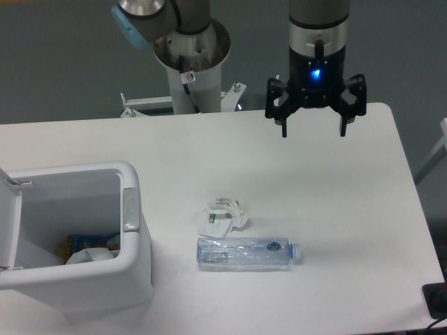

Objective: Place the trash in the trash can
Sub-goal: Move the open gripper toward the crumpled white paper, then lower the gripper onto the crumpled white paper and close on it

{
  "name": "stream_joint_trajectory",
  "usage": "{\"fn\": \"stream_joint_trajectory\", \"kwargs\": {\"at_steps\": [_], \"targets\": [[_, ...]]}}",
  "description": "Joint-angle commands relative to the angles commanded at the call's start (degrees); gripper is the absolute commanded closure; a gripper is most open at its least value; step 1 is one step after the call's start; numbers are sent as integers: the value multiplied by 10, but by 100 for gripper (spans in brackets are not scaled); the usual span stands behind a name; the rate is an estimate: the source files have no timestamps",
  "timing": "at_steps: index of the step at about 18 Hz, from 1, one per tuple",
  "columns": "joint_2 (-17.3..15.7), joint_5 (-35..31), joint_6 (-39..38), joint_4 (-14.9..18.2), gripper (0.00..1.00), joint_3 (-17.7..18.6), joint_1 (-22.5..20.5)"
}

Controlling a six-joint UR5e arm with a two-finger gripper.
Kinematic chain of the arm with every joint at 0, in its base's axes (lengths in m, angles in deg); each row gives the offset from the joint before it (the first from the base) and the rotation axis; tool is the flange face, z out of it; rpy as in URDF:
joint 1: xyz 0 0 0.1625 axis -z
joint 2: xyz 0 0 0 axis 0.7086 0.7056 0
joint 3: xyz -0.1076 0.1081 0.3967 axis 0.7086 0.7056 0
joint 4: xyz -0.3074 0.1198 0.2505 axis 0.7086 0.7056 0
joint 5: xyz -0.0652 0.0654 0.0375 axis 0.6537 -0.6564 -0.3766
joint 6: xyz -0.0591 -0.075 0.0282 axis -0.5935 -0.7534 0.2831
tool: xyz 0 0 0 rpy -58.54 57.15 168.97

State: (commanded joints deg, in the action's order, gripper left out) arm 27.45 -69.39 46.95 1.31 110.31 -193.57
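Note:
A small crumpled white paper wrapper [223, 216] lies near the middle of the white table. Just in front of it a crushed clear plastic bottle [246, 252] with a bluish label lies on its side, its white cap pointing right. The white trash can [129, 241] stands at the front left with its lid flipped open to the left; some items show inside it. My gripper [313, 129] hangs open above the far right part of the table, well behind and to the right of both pieces of trash, holding nothing.
The arm's base column [190, 66] is mounted behind the table's far edge. A dark object [436, 300] sits at the front right corner. The table's right edge runs close to the gripper's side.

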Motion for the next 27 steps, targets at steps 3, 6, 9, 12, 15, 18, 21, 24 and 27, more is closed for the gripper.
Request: {"fn": "stream_joint_trajectory", "kwargs": {"at_steps": [3, 6, 9, 12, 15, 18, 21, 24, 27], "targets": [[2, 0, 1, -7, 0, 2, 2], [3, 1, -8, -18, 0, 19, 4], [7, 4, -8, -72, 0, 48, 8], [-10, 1, -9, -98, 0, 103, 11], [-16, 1, 2, -119, 0, 152, 27], [-13, 0, 94, -139, 0, 201, 43], [-8, 3, 184, -139, 0, 228, 61], [18, 4, 247, -140, 0, 250, 80], [60, 5, 283, -160, 0, 254, 98]]}}
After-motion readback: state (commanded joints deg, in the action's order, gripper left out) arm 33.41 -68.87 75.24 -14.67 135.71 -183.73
